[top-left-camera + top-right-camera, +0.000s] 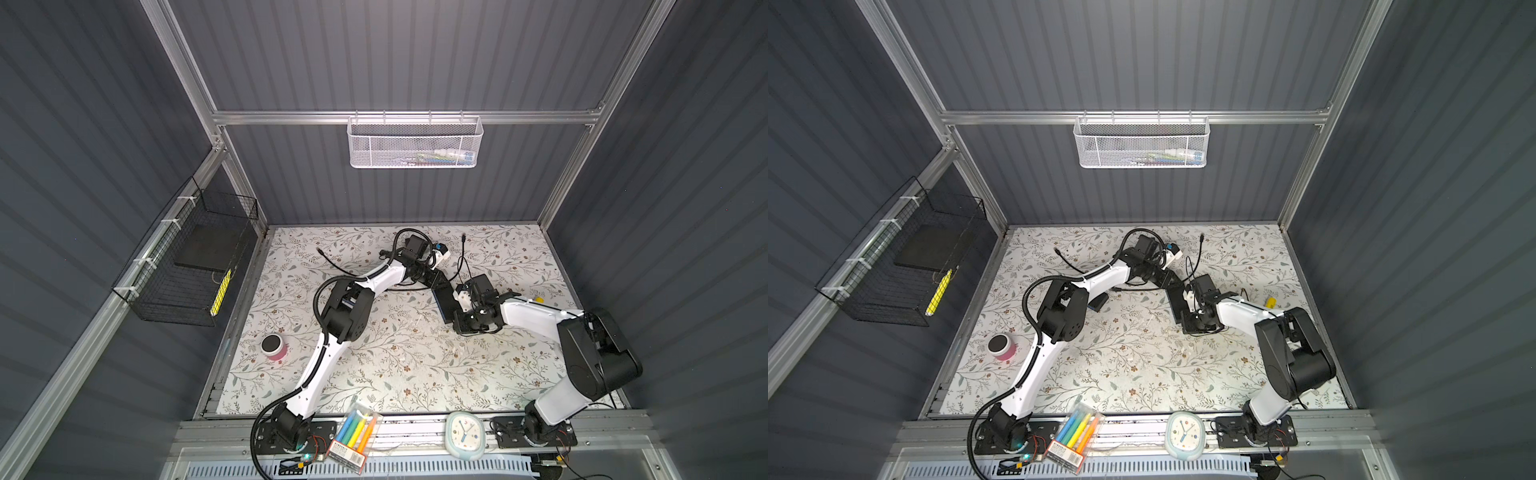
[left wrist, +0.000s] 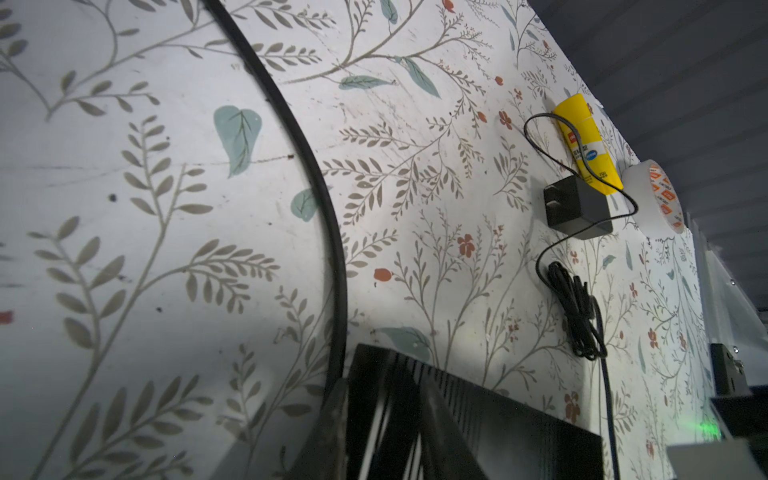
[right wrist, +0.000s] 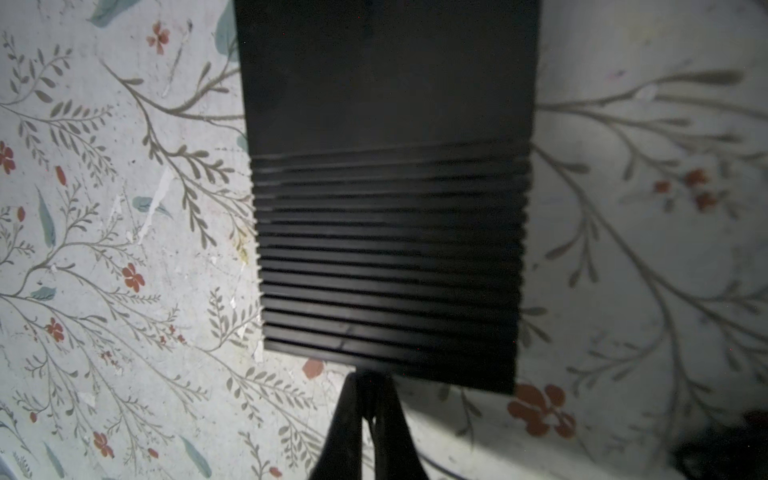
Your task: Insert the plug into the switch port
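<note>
Switch point(image 3: 386, 208): was laid flat on the floral table point(image 3: 124, 232), between the two grippers.
Right gripper point(image 3: 369, 386): fingers were pressed together, their tips set against the switch's ribbed edge; whether that edge was nipped could not be told.
Left gripper point(image 1: 439, 284): was placed at the switch's opposite end; its jaws were blurred but partly open; whether they were moving could not be told.
Plug: could not be made out; the black cable point(image 2: 307, 158) was seen running down to the left gripper, beside the switch.

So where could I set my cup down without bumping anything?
Bare floral top in front, between left arm and right arm; also the back right corner. Crowded: back middle, around the switch and cables; pink cylinder front left.
</note>
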You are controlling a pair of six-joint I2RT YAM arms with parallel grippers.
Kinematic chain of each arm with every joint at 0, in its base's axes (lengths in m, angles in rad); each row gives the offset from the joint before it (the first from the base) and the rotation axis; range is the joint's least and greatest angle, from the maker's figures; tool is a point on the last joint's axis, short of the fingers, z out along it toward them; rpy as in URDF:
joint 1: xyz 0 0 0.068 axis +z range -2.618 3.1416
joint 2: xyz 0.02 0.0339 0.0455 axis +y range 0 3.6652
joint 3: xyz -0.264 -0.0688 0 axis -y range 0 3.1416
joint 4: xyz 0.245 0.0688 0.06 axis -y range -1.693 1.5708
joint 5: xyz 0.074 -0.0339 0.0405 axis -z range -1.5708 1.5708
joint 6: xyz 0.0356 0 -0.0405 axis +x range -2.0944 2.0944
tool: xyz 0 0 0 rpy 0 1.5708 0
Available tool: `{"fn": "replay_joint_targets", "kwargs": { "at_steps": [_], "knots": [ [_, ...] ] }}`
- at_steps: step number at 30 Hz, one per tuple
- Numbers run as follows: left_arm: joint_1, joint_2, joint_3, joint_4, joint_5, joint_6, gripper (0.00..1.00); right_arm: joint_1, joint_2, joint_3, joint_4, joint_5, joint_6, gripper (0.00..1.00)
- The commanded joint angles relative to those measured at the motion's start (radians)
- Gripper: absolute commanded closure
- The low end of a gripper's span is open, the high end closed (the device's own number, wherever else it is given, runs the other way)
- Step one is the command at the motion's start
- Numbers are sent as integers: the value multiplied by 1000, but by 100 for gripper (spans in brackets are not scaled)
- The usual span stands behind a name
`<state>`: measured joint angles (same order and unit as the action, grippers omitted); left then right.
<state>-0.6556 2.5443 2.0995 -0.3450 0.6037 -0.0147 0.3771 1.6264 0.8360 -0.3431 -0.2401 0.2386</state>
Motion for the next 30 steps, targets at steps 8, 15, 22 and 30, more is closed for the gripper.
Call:
{"fn": "replay_joint_targets", "kwargs": {
  "at_steps": [8, 15, 22, 30],
  "knots": [
    [-47, 22, -80, -92, 59, 2, 72, -24, 42, 85, 87, 37, -24, 100],
    [-46, 18, -104, -85, 59, 13, 74, -23, 23, 132, 16, 115, -45, 100],
    [-31, -13, -160, -54, 70, 12, 75, -20, 10, 164, -40, 204, -127, 96],
    [-13, -50, -213, -48, 64, 15, 75, -13, 39, 210, -126, 133, -305, 89]
  ]
}}
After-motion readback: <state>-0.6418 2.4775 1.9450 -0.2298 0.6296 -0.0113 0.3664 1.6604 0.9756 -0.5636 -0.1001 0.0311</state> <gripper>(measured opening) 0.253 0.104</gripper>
